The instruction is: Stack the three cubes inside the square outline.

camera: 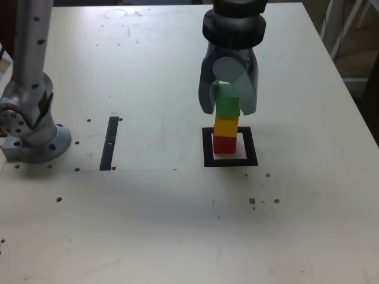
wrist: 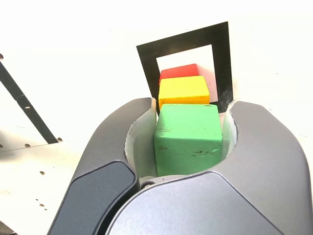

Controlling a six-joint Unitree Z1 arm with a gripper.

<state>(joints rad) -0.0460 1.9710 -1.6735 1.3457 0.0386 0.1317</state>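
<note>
The red cube (camera: 225, 145) sits within the black square (camera: 251, 148), the yellow one (camera: 226, 126) over it, and the green one (camera: 227, 100) on top, up between the gripper's (camera: 228, 106) fingers. Over toward the exterior view's left there's a black strip (camera: 109, 144) on the white table (camera: 148, 231), then the arm's grey base (camera: 37, 142).

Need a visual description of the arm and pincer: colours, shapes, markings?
Pincer: two dark grey, rounded, curved jaws with pale, rough-edged inner faces; smooth grey panels with black seams behind them. The arm above it shows a thick black rounded section. No lettering or cable visible on either.
</note>
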